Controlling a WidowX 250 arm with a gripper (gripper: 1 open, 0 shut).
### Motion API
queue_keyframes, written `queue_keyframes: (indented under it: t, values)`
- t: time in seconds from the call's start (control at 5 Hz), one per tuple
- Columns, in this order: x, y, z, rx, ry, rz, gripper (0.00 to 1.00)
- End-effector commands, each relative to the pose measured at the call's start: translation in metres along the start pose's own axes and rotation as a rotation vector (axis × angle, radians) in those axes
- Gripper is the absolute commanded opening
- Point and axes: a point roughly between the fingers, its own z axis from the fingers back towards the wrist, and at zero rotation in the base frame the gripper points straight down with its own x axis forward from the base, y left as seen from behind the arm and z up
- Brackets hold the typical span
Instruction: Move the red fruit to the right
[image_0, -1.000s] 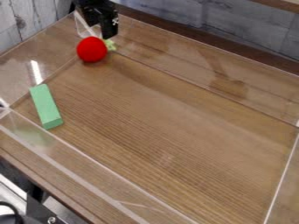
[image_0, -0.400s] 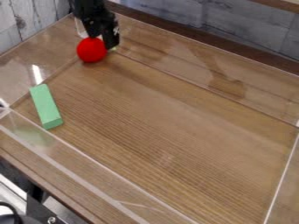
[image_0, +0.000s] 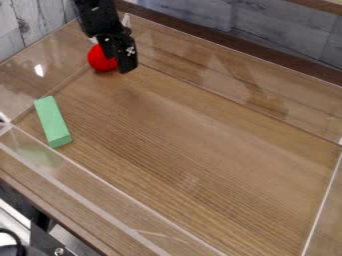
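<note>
The red fruit (image_0: 98, 59) is a small matte red ball at the back left of the wooden tabletop, partly hidden behind the gripper. The black gripper (image_0: 118, 56) reaches down from the top left and stands over the fruit, its fingers around or just in front of it. I cannot tell whether the fingers are closed on the fruit or only beside it. The fruit's stem is hidden.
A flat green rectangular block (image_0: 52, 121) lies near the left edge. A clear plastic wall (image_0: 160, 215) rims the wooden table (image_0: 214, 130). A dark rail runs along the back right.
The gripper has moved down and a little right, from behind the fruit to over it, now covering part of it. The fruit and the green block have not moved.
</note>
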Motion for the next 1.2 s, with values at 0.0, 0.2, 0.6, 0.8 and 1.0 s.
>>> queue_keyframes:
  t: [0.0, 0.2, 0.6, 0.8, 1.0]
  values:
    - [-0.004, -0.001, 0.027, 0.031, -0.054, 0.033, 0.00]
    - [-0.004, -0.002, 0.034, 0.023, -0.050, 0.056, 0.00]
    - [0.007, -0.020, 0.046, -0.001, -0.070, 0.050, 0.00]
    - [0.009, -0.013, 0.039, -0.008, -0.067, 0.073, 0.00]
    - [0.013, 0.008, 0.024, -0.011, -0.056, 0.109, 1.00]
